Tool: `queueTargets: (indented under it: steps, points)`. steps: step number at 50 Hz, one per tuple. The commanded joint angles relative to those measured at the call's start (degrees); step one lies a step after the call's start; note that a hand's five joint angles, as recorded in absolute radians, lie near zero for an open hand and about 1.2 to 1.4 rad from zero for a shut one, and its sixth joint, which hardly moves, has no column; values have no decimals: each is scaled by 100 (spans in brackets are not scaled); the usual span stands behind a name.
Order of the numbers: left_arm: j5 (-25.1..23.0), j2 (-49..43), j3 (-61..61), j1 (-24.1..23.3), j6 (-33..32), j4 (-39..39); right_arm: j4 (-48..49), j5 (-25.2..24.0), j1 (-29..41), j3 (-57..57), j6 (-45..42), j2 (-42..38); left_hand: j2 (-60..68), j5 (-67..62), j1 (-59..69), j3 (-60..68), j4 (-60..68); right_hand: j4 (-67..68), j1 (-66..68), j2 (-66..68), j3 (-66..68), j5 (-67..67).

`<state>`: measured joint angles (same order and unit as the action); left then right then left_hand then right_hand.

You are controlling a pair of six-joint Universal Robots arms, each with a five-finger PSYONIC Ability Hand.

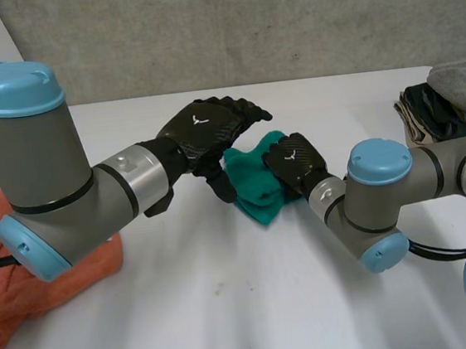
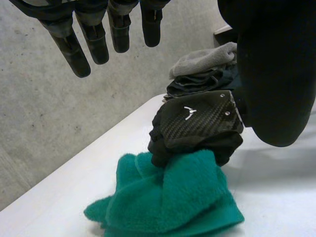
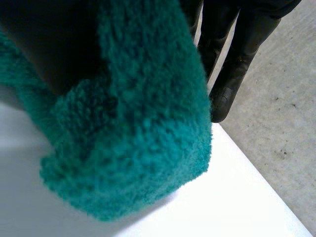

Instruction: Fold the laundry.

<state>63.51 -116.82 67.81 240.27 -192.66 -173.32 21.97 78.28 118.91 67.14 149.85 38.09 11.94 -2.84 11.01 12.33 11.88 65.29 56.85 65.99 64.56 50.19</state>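
A crumpled green towel (image 1: pixel 254 180) lies near the middle of the white table (image 1: pixel 230 308). My right hand (image 1: pixel 297 163) rests on its right side, fingers curled down into the cloth. From the left wrist view the right hand (image 2: pixel 197 123) digs into the top of the green towel (image 2: pixel 168 197). In the right wrist view a fold of the towel (image 3: pixel 133 133) is bunched between the thumb and the fingers (image 3: pixel 232 74). My left hand (image 1: pixel 207 127) hovers just above the towel's left side. Its fingers (image 2: pixel 94 39) are straight and hold nothing.
An orange towel (image 1: pixel 26 271) lies at the table's left edge under my left arm. A pile of grey and dark laundry (image 1: pixel 450 102) is stacked at the far right, also in the left wrist view (image 2: pixel 202 69). A concrete wall stands behind the table.
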Motion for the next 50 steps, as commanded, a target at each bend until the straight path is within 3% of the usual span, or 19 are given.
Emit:
queueTargets:
  steps: [1, 9, 15, 21, 27, 40, 50]
  points:
    - [3, 142, 39, 90, 9, 0, 185, 56, -105, -236, 123, 31, 349, -259, 442, 310, 355, 1471, 2315, 1401, 1544, 1981]
    - [3, 327, 39, 204, 9, -18, 317, -146, -606, -604, 132, 286, 349, -259, 442, 310, 355, 1471, 2315, 1401, 1544, 1981]
    - [3, 336, 22, 187, 9, -18, 1124, -137, -1018, -1237, 272, 365, 349, -259, 442, 310, 355, 1471, 2315, 1401, 1544, 1981]
    - [3, 344, 31, 160, 131, -35, 2170, -111, -1967, -1800, 1229, 559, 349, -259, 442, 310, 355, 1471, 2315, 1401, 1544, 1981]
    - [-5, 380, 22, 160, 220, -79, 2418, -277, -2855, -2161, 2003, 436, 349, -259, 442, 310, 355, 1471, 2315, 1401, 1544, 1981]
    - [3, 362, 171, 99, 237, -114, 2962, -1912, -4710, -1801, 2725, -1075, 366, -276, 459, 327, 371, 1471, 2315, 1401, 1544, 1981]
    - [3, 362, 268, 90, 220, -114, 3156, -2738, -5212, -1212, 2690, -1278, 366, -276, 459, 327, 371, 1471, 2315, 1401, 1544, 1981]
